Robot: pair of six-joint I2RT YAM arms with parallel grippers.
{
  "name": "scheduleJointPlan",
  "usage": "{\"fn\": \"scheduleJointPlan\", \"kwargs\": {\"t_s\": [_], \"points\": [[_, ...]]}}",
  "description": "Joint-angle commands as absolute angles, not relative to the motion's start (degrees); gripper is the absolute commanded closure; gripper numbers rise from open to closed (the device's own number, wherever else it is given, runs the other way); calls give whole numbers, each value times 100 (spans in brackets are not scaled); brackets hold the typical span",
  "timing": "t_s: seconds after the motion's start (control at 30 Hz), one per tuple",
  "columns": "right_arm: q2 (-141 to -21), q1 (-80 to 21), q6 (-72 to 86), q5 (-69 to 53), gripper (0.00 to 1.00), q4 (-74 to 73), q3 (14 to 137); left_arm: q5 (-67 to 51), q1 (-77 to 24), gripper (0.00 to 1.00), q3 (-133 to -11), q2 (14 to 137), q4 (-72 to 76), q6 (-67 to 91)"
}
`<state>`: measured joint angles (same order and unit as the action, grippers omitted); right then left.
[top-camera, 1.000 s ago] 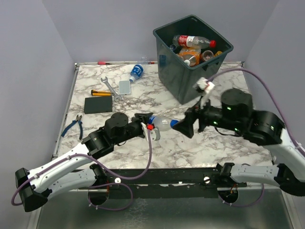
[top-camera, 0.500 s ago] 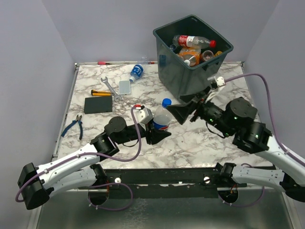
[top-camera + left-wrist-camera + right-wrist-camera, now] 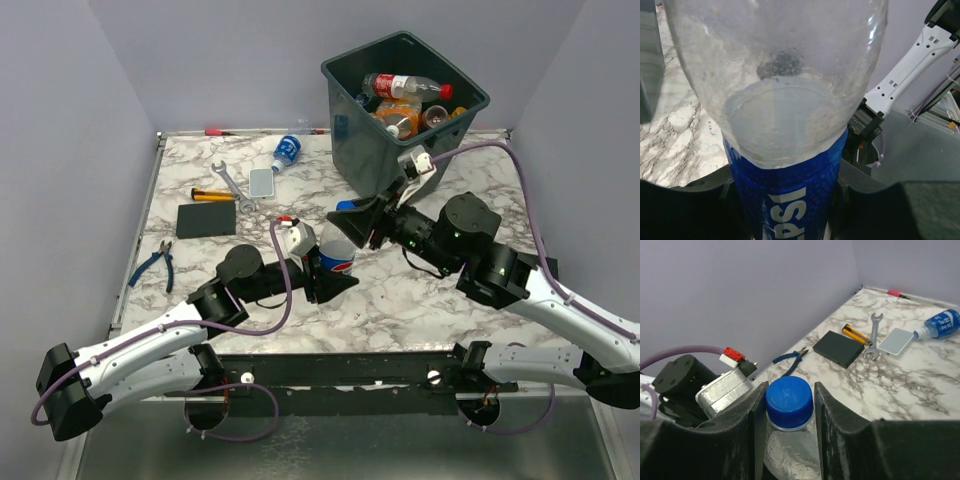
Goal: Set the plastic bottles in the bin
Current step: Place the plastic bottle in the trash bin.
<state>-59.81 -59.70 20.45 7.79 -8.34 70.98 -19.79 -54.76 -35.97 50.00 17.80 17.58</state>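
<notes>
A clear plastic bottle (image 3: 338, 256) with a blue label (image 3: 785, 200) and a blue cap (image 3: 789, 400) stands upright above the table, left of the bin (image 3: 366, 160). My left gripper (image 3: 326, 280) is shut on its labelled lower body, a finger on each side. From the right, my right gripper (image 3: 350, 224) closes round the top, its fingers (image 3: 840, 432) hugging the cap and shoulder. Several bottles (image 3: 405, 86) lie inside the dark bin. Another blue-labelled bottle (image 3: 287, 152) lies on the table at the back (image 3: 940, 324).
On the left part of the marble table lie a wrench (image 3: 232, 186), a grey slab (image 3: 261, 182), a black slab (image 3: 206, 219), blue-handled pliers (image 3: 152, 264) and an orange-handled tool (image 3: 212, 196). A red-tipped item (image 3: 220, 131) rests at the back edge.
The left gripper turned the bottle from lying sideways to upright. The right gripper swung left from beside the bin onto the bottle's top, and its jaws closed in round the cap.
</notes>
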Motion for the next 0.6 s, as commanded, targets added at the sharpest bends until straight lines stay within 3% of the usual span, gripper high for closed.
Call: {"fn": "scheduleJointPlan", "kwargs": {"t_s": [0.0,0.03,0.07,0.1,0.13,0.27,0.37,0.57], "points": [[-6134,-5955,2004,666,72,-695,7295,-2004,-5495,59,-3623,4846,1992,1650],[-6140,-5956,2011,655,80,-682,7299,-1968,-5493,52,-3605,4832,1987,1637],[-6140,-5953,1998,655,91,-670,7310,-1895,-5493,36,-3593,4803,1988,1624],[-6130,-5953,1991,728,99,-687,7343,-1777,-5493,10,-3575,4756,1988,1606],[-6120,-5953,1932,838,100,-731,7418,-1593,-5498,2,-3539,4686,1986,1598],[-6175,-5951,1228,2229,100,-1111,8261,-370,-5495,1,-3284,4123,1974,1411],[-6382,-5851,315,3616,100,-494,8912,623,-5493,1,-3020,3552,1848,1088],[-7096,-4414,-295,3826,100,1433,9572,1871,-5493,1,-2517,2589,1766,939]]}}
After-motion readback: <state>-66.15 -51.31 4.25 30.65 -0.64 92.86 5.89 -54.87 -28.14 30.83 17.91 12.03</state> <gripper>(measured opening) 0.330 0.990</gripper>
